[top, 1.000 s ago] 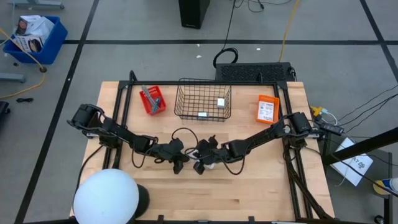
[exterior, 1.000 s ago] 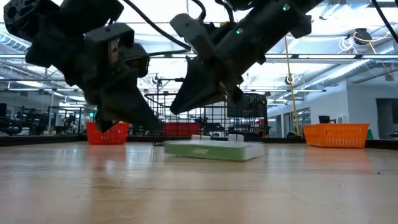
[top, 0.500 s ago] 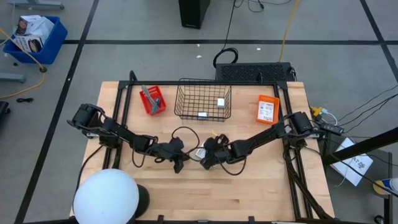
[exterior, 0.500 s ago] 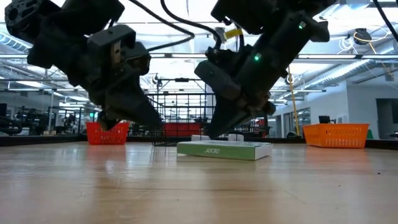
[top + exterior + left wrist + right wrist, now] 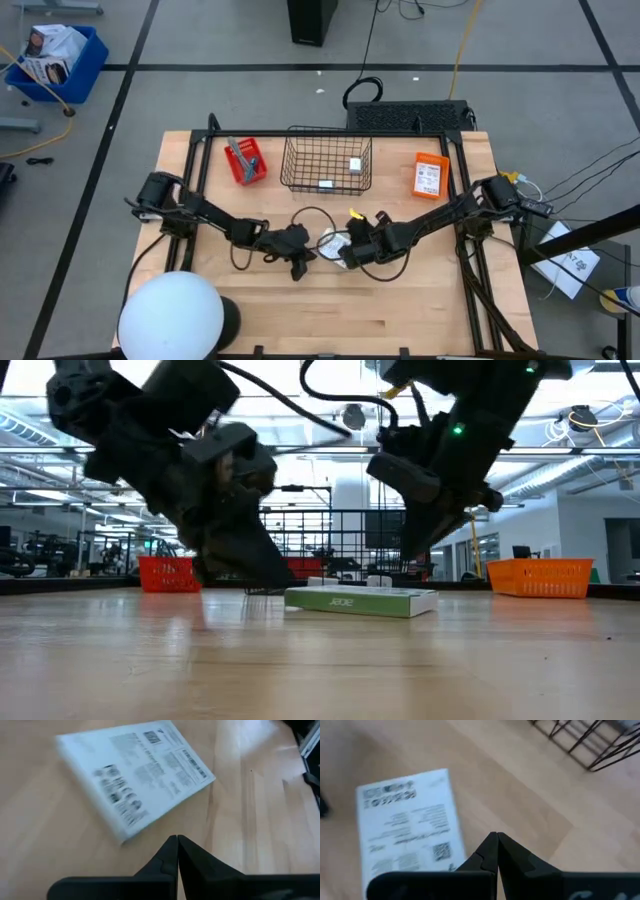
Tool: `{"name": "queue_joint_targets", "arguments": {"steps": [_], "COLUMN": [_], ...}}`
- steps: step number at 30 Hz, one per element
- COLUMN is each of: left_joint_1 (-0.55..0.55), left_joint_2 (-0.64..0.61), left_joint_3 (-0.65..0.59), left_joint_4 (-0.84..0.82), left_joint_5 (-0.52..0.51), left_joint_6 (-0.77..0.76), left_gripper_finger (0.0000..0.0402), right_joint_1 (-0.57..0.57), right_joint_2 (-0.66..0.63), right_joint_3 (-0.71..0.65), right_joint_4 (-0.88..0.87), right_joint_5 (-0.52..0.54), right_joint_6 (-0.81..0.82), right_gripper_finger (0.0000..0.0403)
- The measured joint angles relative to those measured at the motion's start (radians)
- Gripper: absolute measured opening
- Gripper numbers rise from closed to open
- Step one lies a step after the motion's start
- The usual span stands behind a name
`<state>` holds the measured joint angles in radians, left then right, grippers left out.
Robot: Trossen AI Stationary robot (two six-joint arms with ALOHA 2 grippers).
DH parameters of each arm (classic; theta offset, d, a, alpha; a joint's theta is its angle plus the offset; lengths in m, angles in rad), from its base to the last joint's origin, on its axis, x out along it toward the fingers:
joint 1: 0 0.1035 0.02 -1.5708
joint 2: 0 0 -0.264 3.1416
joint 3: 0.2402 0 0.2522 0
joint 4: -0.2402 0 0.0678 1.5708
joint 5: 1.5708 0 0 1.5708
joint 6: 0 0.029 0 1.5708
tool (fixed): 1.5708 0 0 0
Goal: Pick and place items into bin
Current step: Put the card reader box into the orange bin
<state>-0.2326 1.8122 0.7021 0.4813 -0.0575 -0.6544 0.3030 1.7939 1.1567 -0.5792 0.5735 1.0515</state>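
Moved since a second ago: we see the left gripper (image 5: 298, 268) shifted toward the table's middle, and the right gripper (image 5: 345, 255) drawn back to the packet's right side.
Packet: we see one flat white printed packet (image 5: 331, 242) lying on the table (image 5: 400, 320) between the two grippers; it has slid a little to the right in the low view (image 5: 360, 600).
Left pincer: we find its fingers (image 5: 167, 855) pressed together, holding nothing, tips just short of the packet's (image 5: 135, 775) edge.
Right pincer: we find its fingers (image 5: 490, 852) likewise pressed together and empty, tips at the packet's (image 5: 407, 830) edge.
Wire basket: we see a black wire basket (image 5: 327, 160) at the table's back middle, unchanged, holding one small white cube (image 5: 354, 165) and one flat white piece (image 5: 325, 184).
Red bin: we see a small red bin (image 5: 247, 161) left of the basket, with a grey tool (image 5: 236, 150) in it, as before.
Orange bin: we see an orange bin (image 5: 430, 175) right of the basket, holding a white printed packet (image 5: 429, 178), unchanged.
Count: we count two grippers, three containers on the table, two printed packets, one cube, one grey tool.
Off the table: we see a blue tub (image 5: 55, 60) on the floor with printed bags in it.
White dome: we see one white round object (image 5: 171, 316) at the table's front left corner.
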Motion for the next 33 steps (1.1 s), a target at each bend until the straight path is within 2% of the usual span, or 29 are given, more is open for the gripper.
{"name": "queue_joint_targets", "arguments": {"steps": [2,6,13,16,19,25,28,33], "left_joint_1": [0.004,0.003,0.002,0.001,0.002,0.002,-0.001,-0.005], "left_joint_2": [0.053,0.128,0.172,0.167,0.163,0.163,0.163,0.163], "left_joint_3": [0.054,0.159,0.25,0.249,0.249,0.248,0.248,0.247], "left_joint_4": [0.006,-0.09,-0.238,-0.251,-0.275,-0.322,-0.344,-0.348], "left_joint_5": [0.019,0.047,0.028,0.027,0.044,0.085,0.089,0.086], "left_joint_6": [0.008,0.017,0.021,0.027,0.032,0.026,0.024,0.024], "left_gripper_finger": [0.0008,0.0007,0.0012,0.0004,0.0011,0.0011,0.0004,0.0018], "right_joint_1": [0.003,0.002,0.003,0.025,0.051,0.093,0.106,0.119], "right_joint_2": [0.0,0.0,-0.006,-0.009,-0.024,-0.063,-0.083,-0.091], "right_joint_3": [-0.022,-0.085,-0.256,-0.31,-0.34,-0.374,-0.375,-0.375], "right_joint_4": [0.031,0.097,0.483,0.61,0.666,0.733,0.752,0.778], "right_joint_5": [-0.017,-0.09,-0.216,-0.208,-0.202,-0.217,-0.19,-0.131], "right_joint_6": [0.003,0.022,-0.039,-0.037,-0.02,-0.019,-0.021,-0.046], "right_gripper_finger": [0.0,0.0,0.0,0.0,0.0,0.0,0.0,0.0]}}
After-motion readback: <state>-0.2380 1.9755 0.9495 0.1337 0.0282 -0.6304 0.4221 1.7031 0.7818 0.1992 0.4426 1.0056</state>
